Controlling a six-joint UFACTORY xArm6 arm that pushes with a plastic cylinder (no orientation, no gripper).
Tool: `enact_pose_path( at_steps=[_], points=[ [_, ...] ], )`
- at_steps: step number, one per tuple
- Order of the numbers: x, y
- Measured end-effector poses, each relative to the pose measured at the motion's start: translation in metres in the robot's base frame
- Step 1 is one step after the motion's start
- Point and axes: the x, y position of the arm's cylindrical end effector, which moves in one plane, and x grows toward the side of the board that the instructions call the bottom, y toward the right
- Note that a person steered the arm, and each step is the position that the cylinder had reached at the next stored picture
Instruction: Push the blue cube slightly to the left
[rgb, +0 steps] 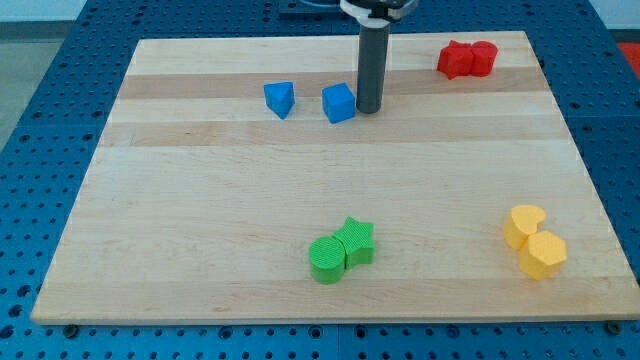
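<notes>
Single high, seemingly frontal board (330, 200) view

- Tip (369, 109) down on wooden board (200, 250), just right of blue cube (339, 103), touching or nearly so.
- Blue triangular block (280, 99) left of cube, apart.
- Two red blocks (466, 60) touching, top right.
- Green cylinder (326, 259) against green star (356, 241), bottom centre.
- Yellow heart (523, 225) touching yellow hexagon (545, 254), bottom right.

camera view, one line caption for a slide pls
My tip sits just right of the blue cube on the wooden board.
</notes>
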Motion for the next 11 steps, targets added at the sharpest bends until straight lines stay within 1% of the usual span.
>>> enact_pose_path(
  at_steps=[1,2,3,5,7,8,9,11],
  points=[
    [0.005,-0.001],
    [0.012,-0.013],
    [0.010,-0.014],
    [-0.011,-0.023],
    [-0.013,-0.050],
    [-0.013,-0.053],
    [-0.011,-0.023],
    [0.007,0.103]
  ],
)
